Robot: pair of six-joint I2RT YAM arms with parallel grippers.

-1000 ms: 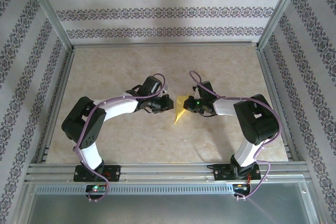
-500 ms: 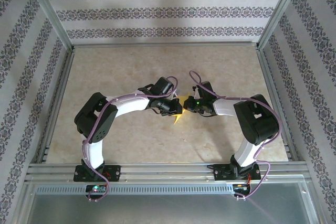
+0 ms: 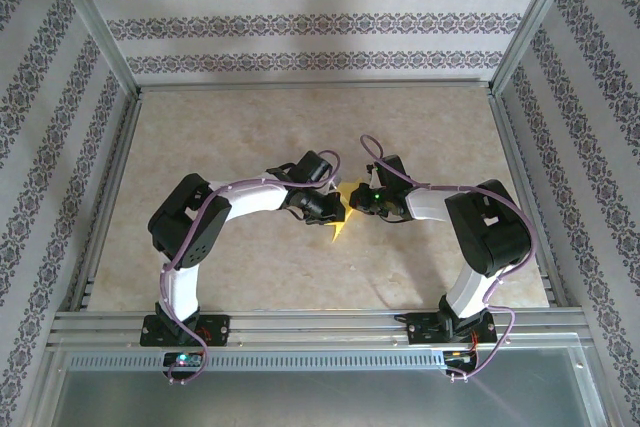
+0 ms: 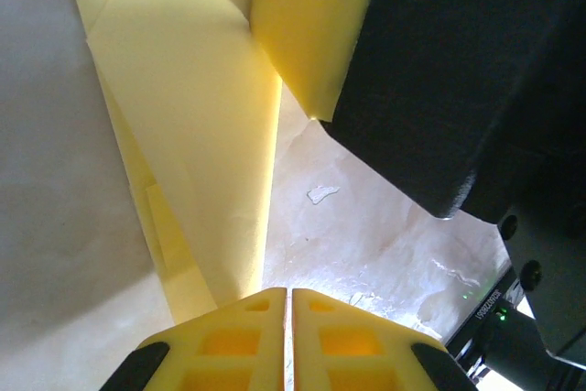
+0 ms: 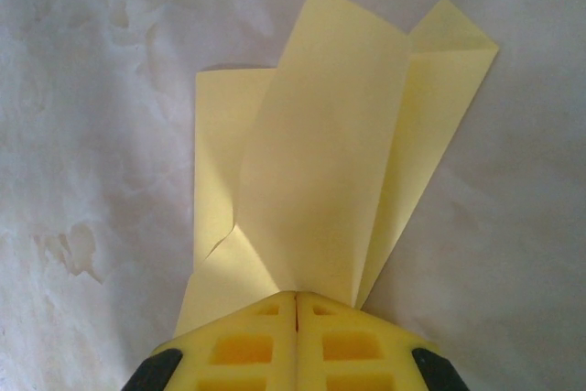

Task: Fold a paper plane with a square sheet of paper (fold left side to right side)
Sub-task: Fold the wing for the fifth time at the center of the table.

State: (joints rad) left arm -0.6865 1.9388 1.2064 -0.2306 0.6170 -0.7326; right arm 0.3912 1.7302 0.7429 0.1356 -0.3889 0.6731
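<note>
Square sheet of thin yellow paper (image 5: 320, 153), creased into pointed flaps, pinched in your right gripper (image 5: 295, 298), your left gripper (image 4: 288, 292) closed at its edge.

A thin yellow sheet of paper (image 3: 340, 225) (image 5: 339, 180) (image 4: 192, 116), creased into a narrow pointed shape, is lying mid-way across the pale marbled counter (image 3: 220, 127). Its long folded layers are fanning apart and its tip is pointing toward the near edge.
</note>
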